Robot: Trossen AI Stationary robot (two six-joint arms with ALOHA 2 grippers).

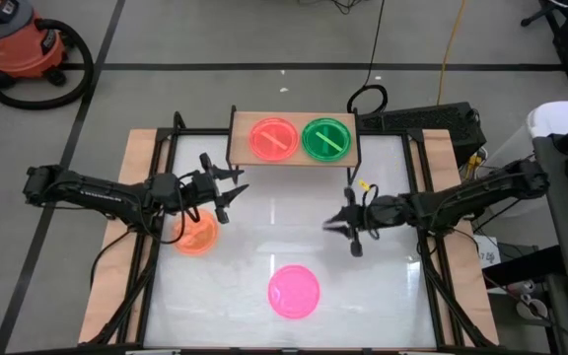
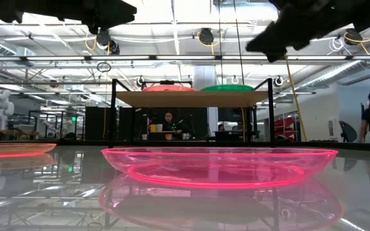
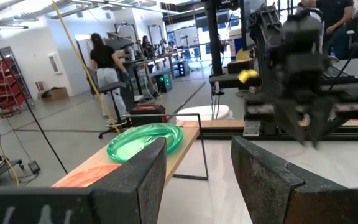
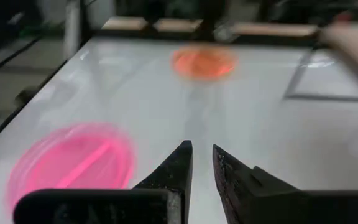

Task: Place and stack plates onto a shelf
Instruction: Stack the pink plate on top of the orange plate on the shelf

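The shelf [image 1: 240,158], a light-wood board on black legs, stands at the table's far edge and carries a reddish-orange plate [image 1: 273,139] and a green plate [image 1: 325,139], side by side. An orange plate [image 1: 197,235] lies flat on the white table left of centre. A pink plate [image 1: 294,291] lies near the table's near edge and fills the low view [image 2: 220,163]. My left gripper [image 1: 227,192] hovers open just beyond the orange plate, its fingers pointing right. My right gripper [image 1: 341,222] hovers over the table's right half, fingers pointing left, open by a narrow gap [image 4: 202,155].
Bare white tabletop [image 1: 284,227] lies between the two grippers and in front of the shelf. Wooden side rails [image 1: 116,256] border the table left and right. People stand in the room beyond the table [image 3: 107,68]. A shop vacuum [image 1: 23,44] sits on the floor.
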